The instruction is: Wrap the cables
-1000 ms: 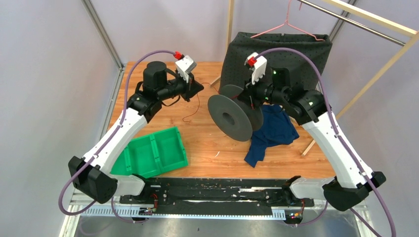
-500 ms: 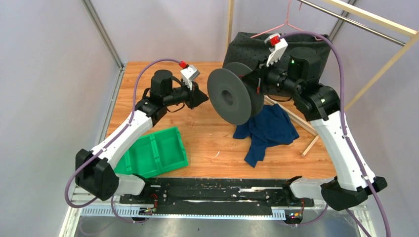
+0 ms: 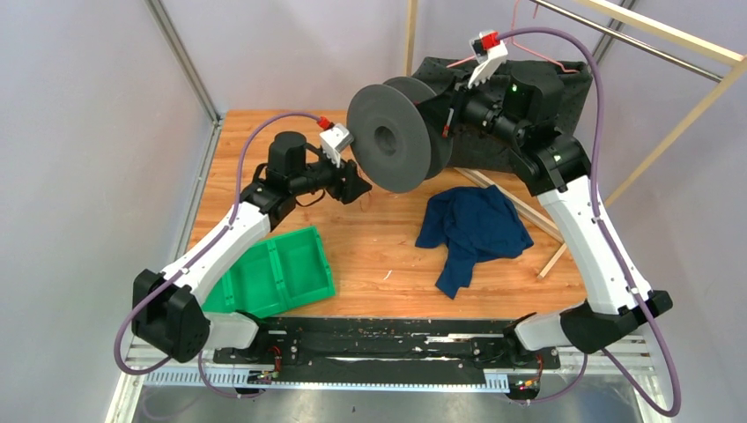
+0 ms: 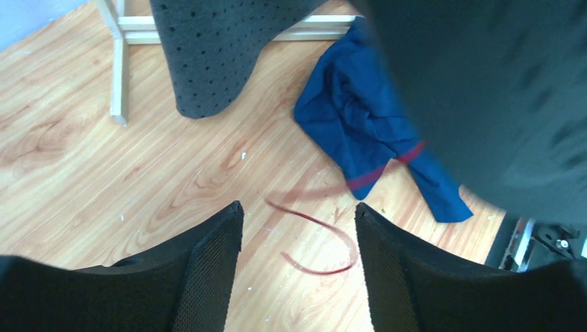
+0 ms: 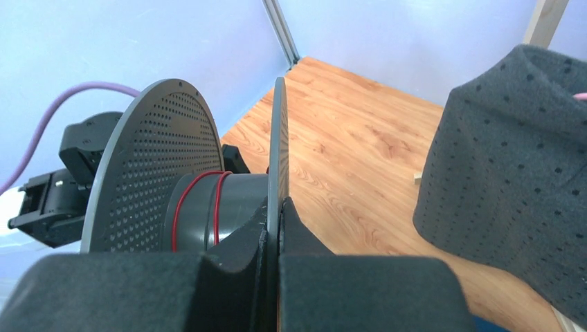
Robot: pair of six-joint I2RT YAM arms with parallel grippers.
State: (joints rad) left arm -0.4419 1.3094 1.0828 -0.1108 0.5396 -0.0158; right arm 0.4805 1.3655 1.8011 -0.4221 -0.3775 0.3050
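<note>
I hold the spool (image 3: 392, 132) raised off the bench (image 3: 370, 256), its axle pointing toward the left arm. The right jaws (image 5: 277, 207) are clamped on its near flange. The left jaws (image 4: 297, 211) stand apart and empty. The red cable (image 4: 311, 218) has a few turns on the hub. Its hooked tail hangs in the air just ahead of the left jaws and between them, running up and to their right toward the spool. I judge the left arm the nearer.

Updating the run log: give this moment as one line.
left gripper: open, empty | right gripper: shut on dark grey round spool, aloft | thin red cable: turns on spool, loose end hanging in the air
</note>
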